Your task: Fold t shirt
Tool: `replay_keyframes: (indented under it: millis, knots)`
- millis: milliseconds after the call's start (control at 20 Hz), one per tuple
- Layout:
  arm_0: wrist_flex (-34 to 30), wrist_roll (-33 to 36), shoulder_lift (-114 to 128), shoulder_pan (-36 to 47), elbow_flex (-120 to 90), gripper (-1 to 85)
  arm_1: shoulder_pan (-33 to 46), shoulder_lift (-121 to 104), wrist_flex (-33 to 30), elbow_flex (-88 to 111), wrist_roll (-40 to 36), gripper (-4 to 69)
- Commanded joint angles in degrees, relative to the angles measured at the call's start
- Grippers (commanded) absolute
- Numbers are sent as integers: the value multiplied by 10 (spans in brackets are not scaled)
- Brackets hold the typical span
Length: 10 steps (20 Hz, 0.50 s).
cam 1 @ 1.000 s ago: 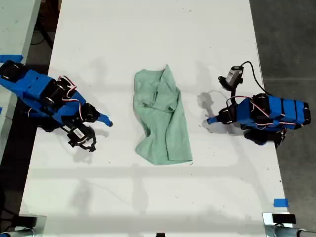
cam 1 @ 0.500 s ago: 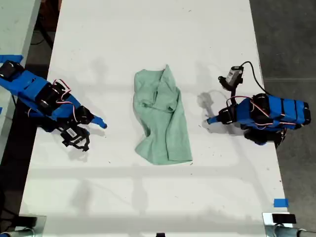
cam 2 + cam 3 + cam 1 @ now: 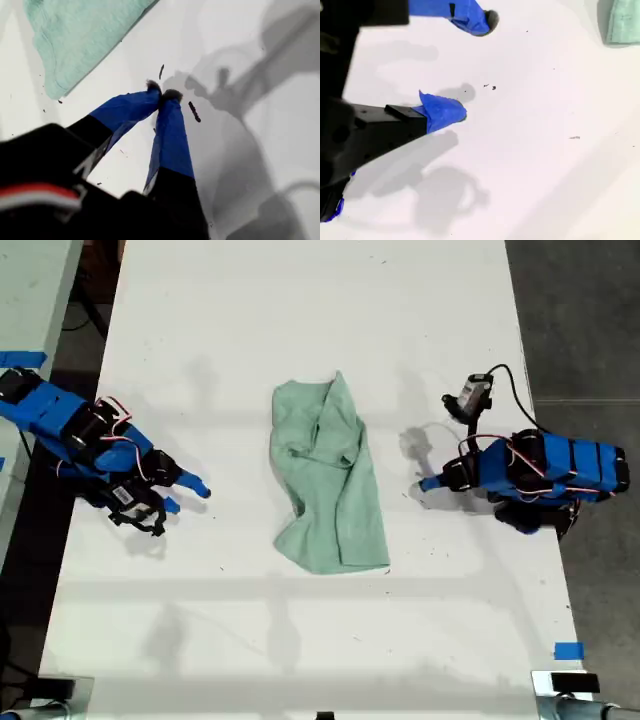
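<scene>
My first gripper: tips pressed together with nothing between them, low over the bare worktop at the exterior view's right, short of the shirt's edge.
My second gripper: blue-taped fingers spread apart, holding nothing, at the exterior view's left, well apart from the shirt.
T shirt: pale mint-green, rumpled and creased, lying long and narrow in the middle of the worktop between the two arms, touched by neither.
Worktop: white and matte, scattered with small dark specks; soft shadows of the arms fall across it.
Cable: black, looping from a small grey unit behind the arm on the exterior view's right.
Blue tape: a small patch near the worktop's lower corner on the exterior view's right; another strip on a pale surface at that view's left edge.
Floor: dark grey, beyond the worktop on the exterior view's right.
</scene>
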<state>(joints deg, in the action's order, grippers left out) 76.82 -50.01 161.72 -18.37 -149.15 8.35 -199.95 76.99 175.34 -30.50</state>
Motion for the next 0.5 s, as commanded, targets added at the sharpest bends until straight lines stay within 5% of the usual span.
replay_keyframes:
  millis: [0, 150, 250, 450]
  knots:
    - [-68, 102, 78, 48, -71, 137, -1, -4, 1, 24, 2, 22]
    - [-121, 251, 403, 137, -247, 49, -1, -4, 1, 24, 3, 22]
    - [-128, 329, 417, 193, -263, 45, -1, -4, 1, 24, 4, 22]
    - [-132, 403, 439, 262, -321, 55, -3, -4, 1, 24, 5, 22]
